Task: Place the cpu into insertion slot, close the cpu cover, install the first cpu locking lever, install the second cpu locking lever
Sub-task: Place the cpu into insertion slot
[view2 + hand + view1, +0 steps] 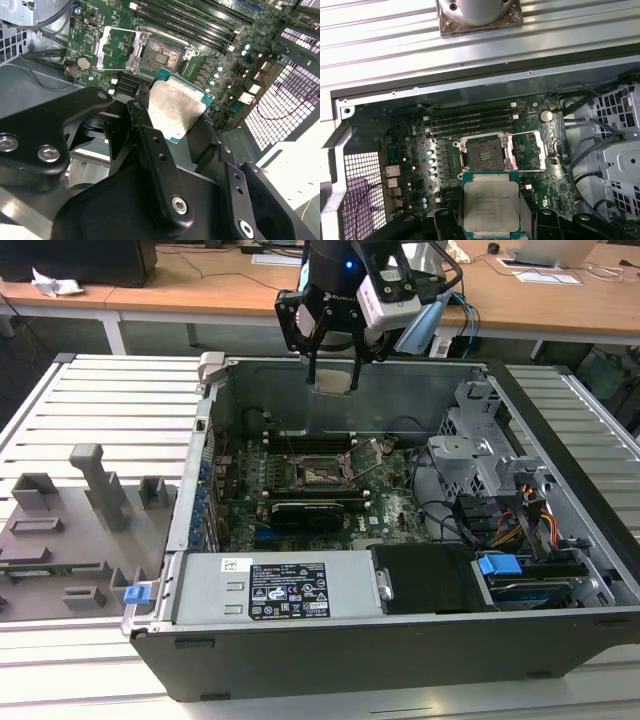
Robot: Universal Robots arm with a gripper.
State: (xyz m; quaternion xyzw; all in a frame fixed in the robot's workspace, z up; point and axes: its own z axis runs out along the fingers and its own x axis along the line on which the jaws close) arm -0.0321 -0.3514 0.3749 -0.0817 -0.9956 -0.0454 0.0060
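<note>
In the exterior view's upper middle, the one gripper (333, 375) pinches the single cpu (491, 207) by its edges above the open computer case (400, 655). Lower, mid-frame, one insertion slot (322, 472) lies bare. Just right of it, one cpu cover (510, 151) lies flipped open.

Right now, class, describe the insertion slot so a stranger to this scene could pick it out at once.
Look inside the open computer case, at the green motherboard. Near the board's middle sits the insertion slot, a square black frame. Unlike the long narrow memory slots beside it, it holds a glinting pin field, with the silver cpu cover swung open alongside.
</note>
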